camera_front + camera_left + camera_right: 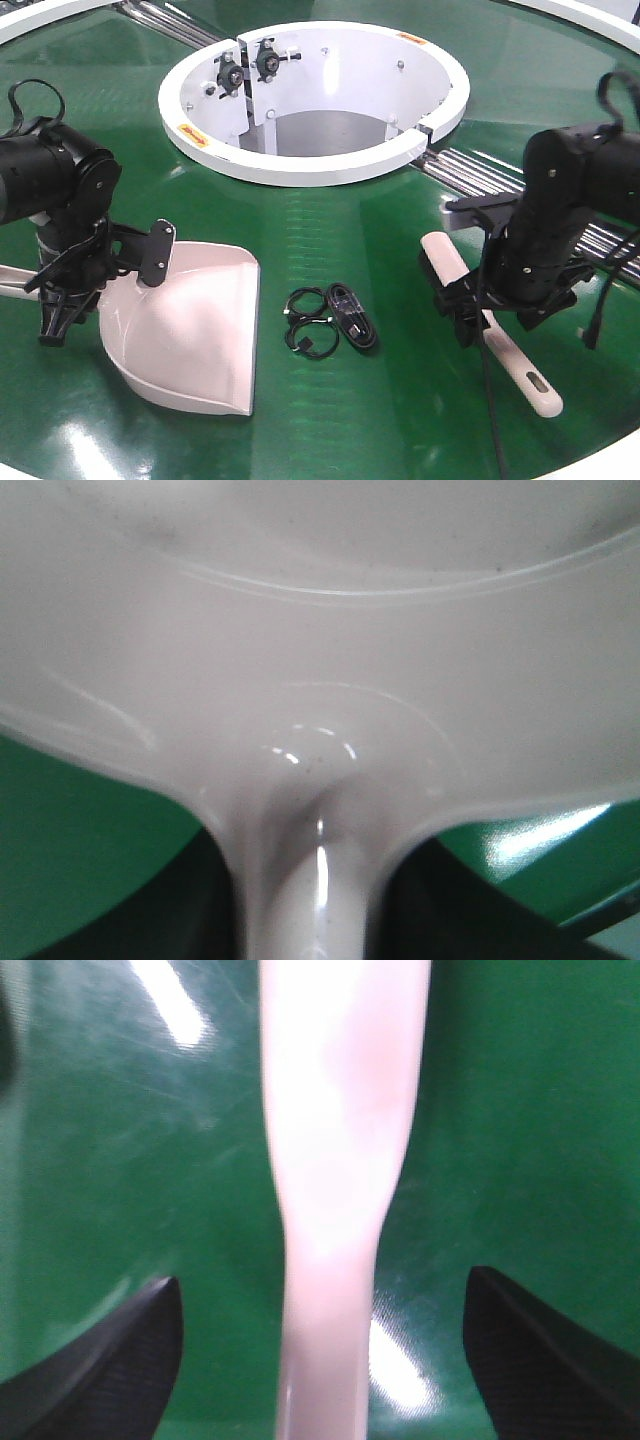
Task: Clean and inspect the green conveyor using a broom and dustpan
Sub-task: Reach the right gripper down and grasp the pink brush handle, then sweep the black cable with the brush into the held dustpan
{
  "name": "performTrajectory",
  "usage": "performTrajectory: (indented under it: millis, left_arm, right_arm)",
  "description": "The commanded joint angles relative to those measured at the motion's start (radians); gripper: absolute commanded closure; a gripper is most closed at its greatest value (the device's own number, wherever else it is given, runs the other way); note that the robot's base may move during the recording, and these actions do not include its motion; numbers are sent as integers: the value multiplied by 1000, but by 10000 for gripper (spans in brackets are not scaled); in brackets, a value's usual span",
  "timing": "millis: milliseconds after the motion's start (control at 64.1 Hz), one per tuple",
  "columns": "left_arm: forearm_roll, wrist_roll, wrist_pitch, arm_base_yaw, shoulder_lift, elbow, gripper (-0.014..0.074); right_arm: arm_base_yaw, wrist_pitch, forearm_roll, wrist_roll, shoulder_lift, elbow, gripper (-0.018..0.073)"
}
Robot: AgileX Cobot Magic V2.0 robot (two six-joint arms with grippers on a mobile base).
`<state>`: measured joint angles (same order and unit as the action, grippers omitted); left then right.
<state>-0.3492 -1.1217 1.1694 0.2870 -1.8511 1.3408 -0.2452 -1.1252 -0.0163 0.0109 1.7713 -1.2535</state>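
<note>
The green conveyor (330, 230) fills the front view. The pale pink dustpan (190, 330) lies on it at the left, mouth turned right. Its thin handle (12, 278) runs off to the left. My left gripper (60, 310) is shut on that handle; in the left wrist view the dark fingers (190, 910) press both sides of the handle (315, 880). The pale pink broom (450, 262) lies on the belt at the right, its slotted handle end (540, 385) nearest me. My right gripper (475, 320) is open, straddling the broom handle (330, 1260) without touching it, fingers (120, 1360) wide apart.
A bundle of black coiled cables (330, 318) lies on the belt between dustpan and broom. The white round hub (310, 160) stands behind them. Silver rollers (480, 165) run in a seam at the right, behind my right arm.
</note>
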Motion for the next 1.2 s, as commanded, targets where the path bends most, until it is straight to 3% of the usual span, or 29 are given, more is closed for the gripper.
performTrajectory:
  millis: [0, 234, 546, 717, 1014, 1185]
  left_arm:
    - [-20, 3, 22, 6, 55, 28, 603]
    - [-20, 3, 22, 6, 55, 28, 603]
    - [-20, 3, 22, 6, 55, 28, 603]
    - [-20, 3, 22, 6, 55, 28, 603]
    - [-20, 3, 22, 6, 55, 28, 603]
    - [-20, 3, 22, 6, 55, 28, 603]
  right_arm:
    - [-1, -14, -15, -11, -1, -32, 17]
    - [-1, -15, -14, -11, 62, -32, 157]
    - [-1, -20, -9, -11, 51, -51, 577]
    - [-21, -77, 28, 22, 44, -114, 568]
    - [-196, -105, 16, 176, 53, -172, 564]
    - [-211, -168, 16, 242, 95, -188, 564]
